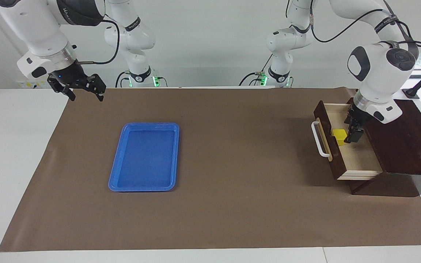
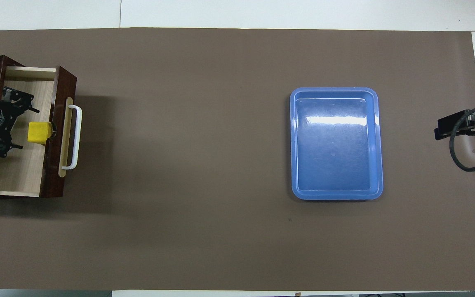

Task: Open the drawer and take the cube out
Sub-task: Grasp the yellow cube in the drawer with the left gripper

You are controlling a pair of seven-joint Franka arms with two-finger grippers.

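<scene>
one small bright yellow cube [image 1: 339,136] in open drawer [image 1: 356,160]

Cube [image 1: 339,136] in open drawer [image 1: 356,160] at left arm's end; tray [image 1: 144,157] toward right arm's end.

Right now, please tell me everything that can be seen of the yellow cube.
The cube is a small, bright yellow solid block, plain and smooth. It sits flat on the pale wood floor of the open drawer, right against the inside of the dark drawer front, about midway along it. The left end effector is above the open drawer, still higher than the cube.
</scene>
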